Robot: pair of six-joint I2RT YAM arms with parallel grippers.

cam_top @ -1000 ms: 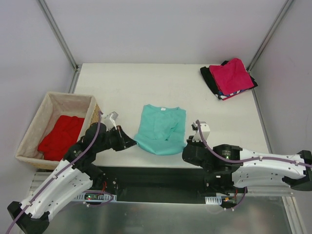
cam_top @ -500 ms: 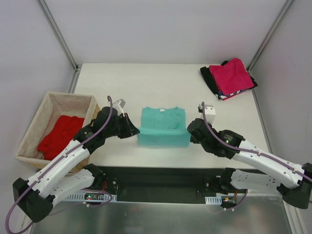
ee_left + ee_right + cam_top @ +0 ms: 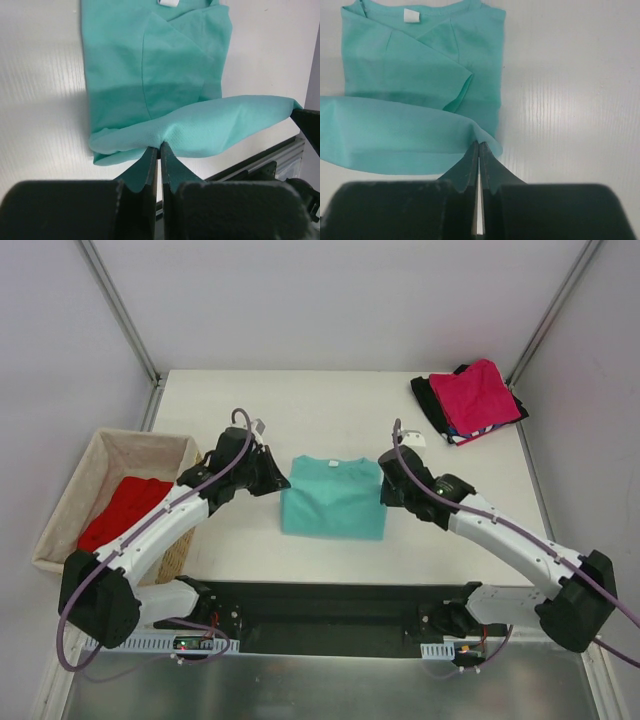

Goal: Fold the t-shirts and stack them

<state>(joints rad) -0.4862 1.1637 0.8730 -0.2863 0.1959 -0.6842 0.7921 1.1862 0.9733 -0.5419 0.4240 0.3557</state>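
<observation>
Two arms reach over the white table (image 3: 250, 400) and meet at the teal-green t-shirt (image 3: 333, 502), which lies on the table's near middle with its collar on the far side. The left arm (image 3: 150, 540) comes to the shirt from its left side, and the right arm (image 3: 500, 535) from its right.

Well to the left of the teal-green t-shirt, off the table's edge, stands the wicker basket (image 3: 110, 452), and the bright red t-shirt (image 3: 125, 520) lies crumpled inside it. Far off to the right of the teal-green t-shirt and beyond it, at the table's far right corner, lies a folded pile. The magenta-pink t-shirt (image 3: 478, 392) is on top and the black t-shirt (image 3: 428, 400) shows at its left edge. A thin striped edge peeks out at the pile's near side, too small to read clearly.

The left gripper (image 3: 160, 147) has its fingers pressed together on the teal-green t-shirt's left edge, with cloth pinched between them. The right gripper (image 3: 478, 147) is clamped the same way on the shirt's right edge. Between the two, a band of the cloth is stretched and raised over the flat body, where a sleeve is folded inward. A small white label (image 3: 411, 15) sits inside the collar.
</observation>
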